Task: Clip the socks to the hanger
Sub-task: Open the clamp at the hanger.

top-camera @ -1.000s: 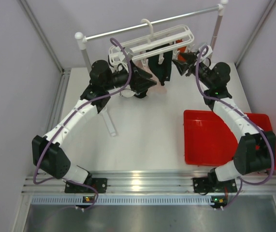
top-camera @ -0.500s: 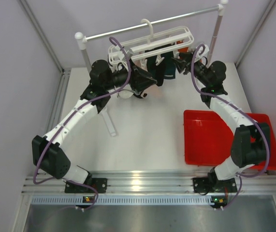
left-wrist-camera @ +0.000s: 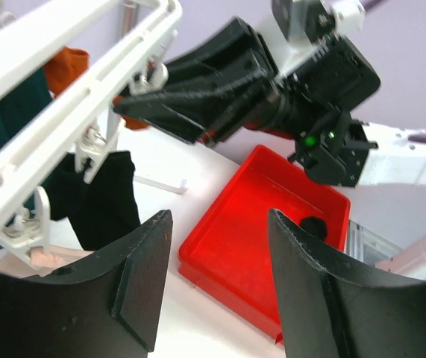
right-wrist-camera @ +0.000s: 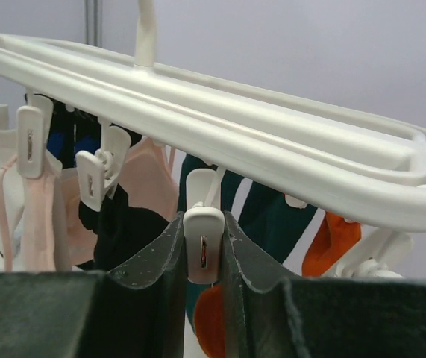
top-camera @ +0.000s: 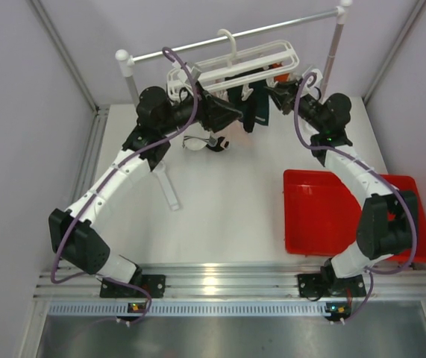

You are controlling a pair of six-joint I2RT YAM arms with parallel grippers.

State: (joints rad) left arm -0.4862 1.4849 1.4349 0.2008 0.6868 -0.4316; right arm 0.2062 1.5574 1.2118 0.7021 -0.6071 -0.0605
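While teal, black, pink and orange socks (right-wrist-camera: 268, 216) already hang from the hanger (right-wrist-camera: 272, 153), the right claw (right-wrist-camera: 202, 224) pinches one white clip (right-wrist-camera: 203, 252). The left claw (left-wrist-camera: 216, 287) gapes empty, and a dark lump (left-wrist-camera: 315, 225) in the red tray (left-wrist-camera: 239, 235) may be a sock left to clip.

Crowded under the rail, open across the table

The white plastic double-rail hanger (top-camera: 261, 58) and its dark hanging socks (top-camera: 256, 112) fill the space under the long grey metal rail (top-camera: 302, 18), hemmed in by the left gripper (left-wrist-camera: 218, 220) and by the right gripper (right-wrist-camera: 203, 224), which grips a white clip (right-wrist-camera: 203, 250). The white tabletop (top-camera: 220, 201) between the arms lies open; a red plastic tray (top-camera: 321, 212) takes its right side.
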